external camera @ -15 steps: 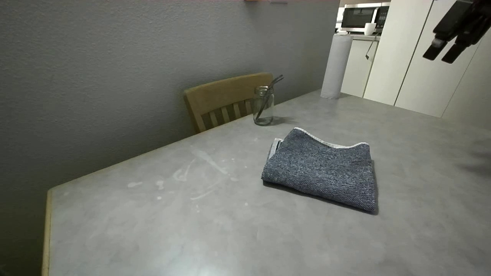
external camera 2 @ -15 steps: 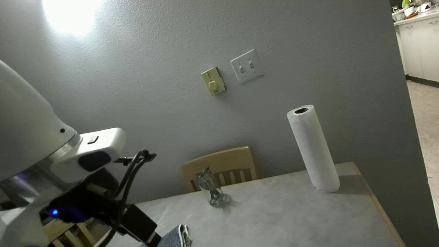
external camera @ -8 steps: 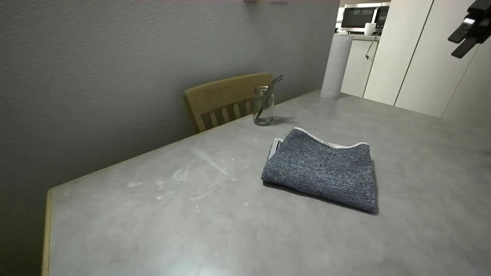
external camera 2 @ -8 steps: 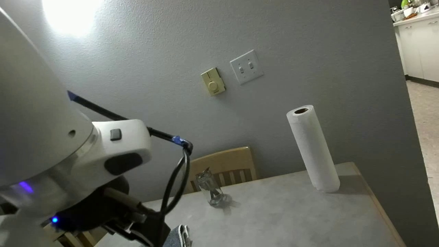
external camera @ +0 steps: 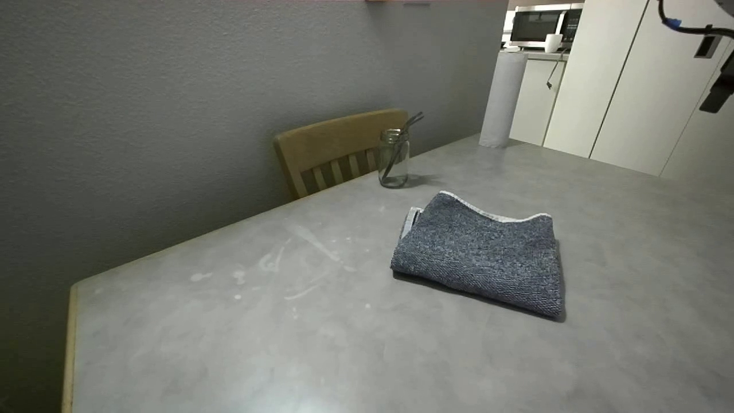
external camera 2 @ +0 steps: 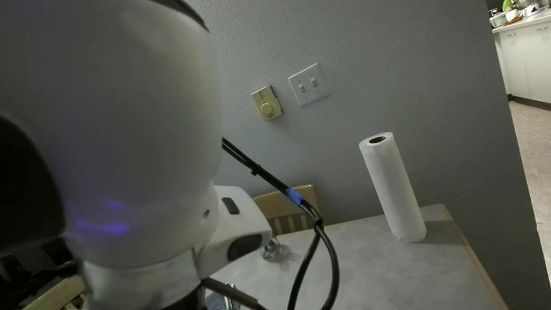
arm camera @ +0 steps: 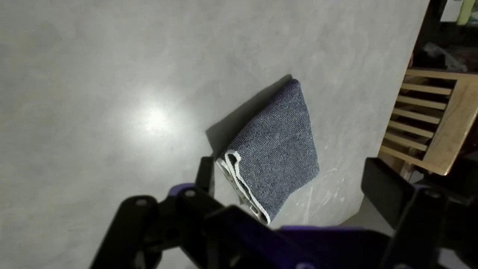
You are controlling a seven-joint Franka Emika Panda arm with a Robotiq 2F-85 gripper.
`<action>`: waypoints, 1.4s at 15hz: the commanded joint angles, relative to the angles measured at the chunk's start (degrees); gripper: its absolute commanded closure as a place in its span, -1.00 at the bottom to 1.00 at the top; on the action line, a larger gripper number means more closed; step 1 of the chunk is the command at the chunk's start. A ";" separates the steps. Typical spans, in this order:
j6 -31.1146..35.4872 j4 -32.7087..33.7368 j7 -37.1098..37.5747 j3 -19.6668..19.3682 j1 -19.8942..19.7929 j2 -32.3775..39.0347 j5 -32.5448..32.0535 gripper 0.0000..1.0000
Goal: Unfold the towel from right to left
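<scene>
Firstly, surface [external camera: 258,344]: grey, mottled, whitish smears [external camera: 314,240] at left. Arm [external camera 2: 142,129]: smooth white shell, covering more of an exterior view than a second ago. Chair [external camera: 344,132]: slatted wood, far side. Towel [external camera: 481,258]: blue-grey textured cloth, folded four-sided, white-edged, unmoved on the surface, right of centre. Claw [arm camera: 291,172]: black, fingers spread wide; the wrist view frames the towel between them, below and well apart. Jar [external camera: 394,163]: clear glass, upright, far side, left of the towel.
</scene>
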 commanded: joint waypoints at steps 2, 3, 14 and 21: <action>-0.39 1.38 -0.03 4.77 -4.36 1.87 -0.42 -1.00; 0.10 0.97 -0.22 5.58 -4.57 1.70 0.15 -1.00; 0.97 6.49 0.91 19.28 -4.10 15.40 6.64 -1.00; 0.31 11.01 8.39 21.08 -6.00 21.89 4.12 -1.00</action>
